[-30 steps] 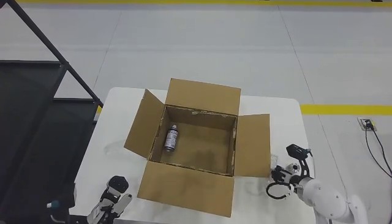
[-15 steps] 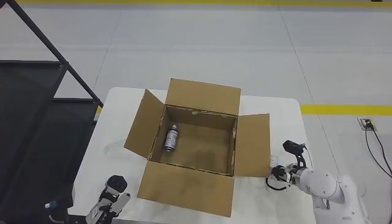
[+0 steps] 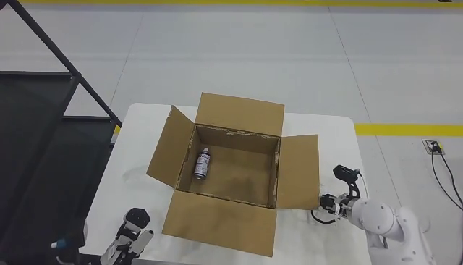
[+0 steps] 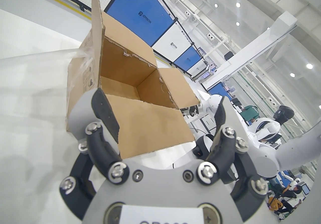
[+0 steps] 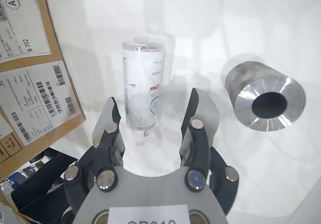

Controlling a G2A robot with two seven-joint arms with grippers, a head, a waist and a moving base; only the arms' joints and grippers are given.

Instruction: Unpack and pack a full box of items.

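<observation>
Top view: the right gripper (image 3: pixel 325 211) looks tiny, but it seems to have slid closer to the box (image 3: pixel 221 225). Right wrist view: it is wide open around a clear bottle (image 5: pixel 141 89) lying on the table (image 5: pixel 250 9), so a grab likely comes next. Left wrist view: the left gripper (image 4: pixel 159 102) is wide open and empty.

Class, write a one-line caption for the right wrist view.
Open right gripper over a clear bottle on the table, between a cardboard box and a metal cylinder.

box (image 5: pixel 32 59) cut by edge, bottle (image 3: pixel 201 163) print illegible
</observation>
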